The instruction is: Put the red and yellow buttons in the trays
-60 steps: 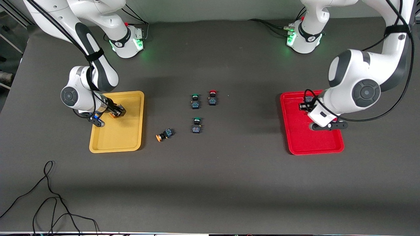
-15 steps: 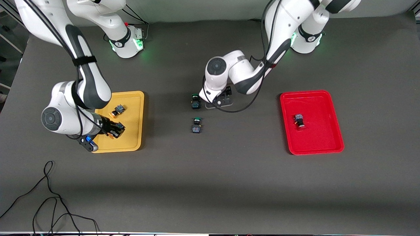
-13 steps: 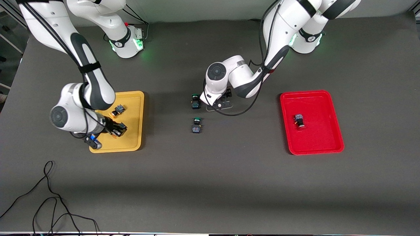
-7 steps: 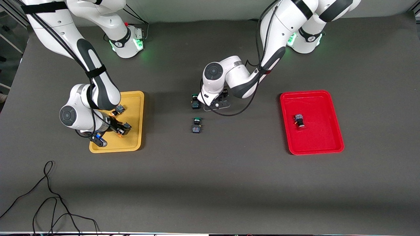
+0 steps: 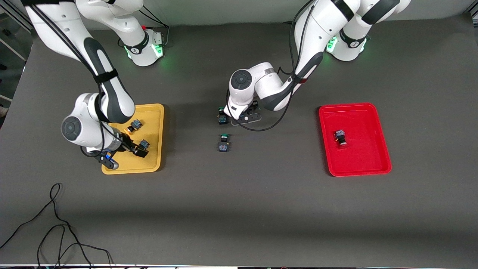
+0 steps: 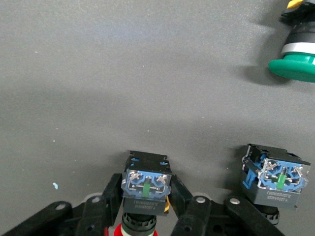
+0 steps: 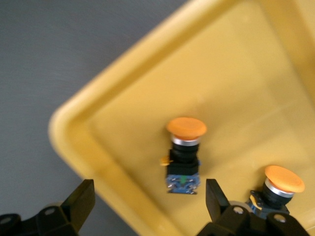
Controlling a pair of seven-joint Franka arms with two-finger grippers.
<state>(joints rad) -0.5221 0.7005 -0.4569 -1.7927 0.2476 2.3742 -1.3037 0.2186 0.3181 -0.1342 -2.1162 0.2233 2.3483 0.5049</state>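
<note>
My left gripper [image 5: 244, 115] is down on the table's middle, shut on a red-capped button [image 6: 146, 189], with a finger pressed on each side of its dark body. That button is hidden in the front view. Another red button [image 5: 340, 137] lies in the red tray [image 5: 366, 157]. My right gripper [image 5: 135, 148] is open and empty over the yellow tray [image 5: 153, 123], its jaws wide apart [image 7: 150, 211]. Two orange-yellow-capped buttons [image 5: 134, 126] [image 5: 143, 144] lie in that tray, and both show in the right wrist view [image 7: 184, 157] [image 7: 280, 189].
Two green-capped buttons stand on the table: one [image 5: 222, 115] right beside my left gripper, also in the left wrist view [image 6: 278, 177], and one [image 5: 223, 143] nearer the camera. A black cable [image 5: 56, 220] lies near the front edge at the right arm's end.
My right gripper carried the second yellow button across the yellow tray, opened and let it go there. My left gripper moved from the red tray down to the red button in the table's middle.
</note>
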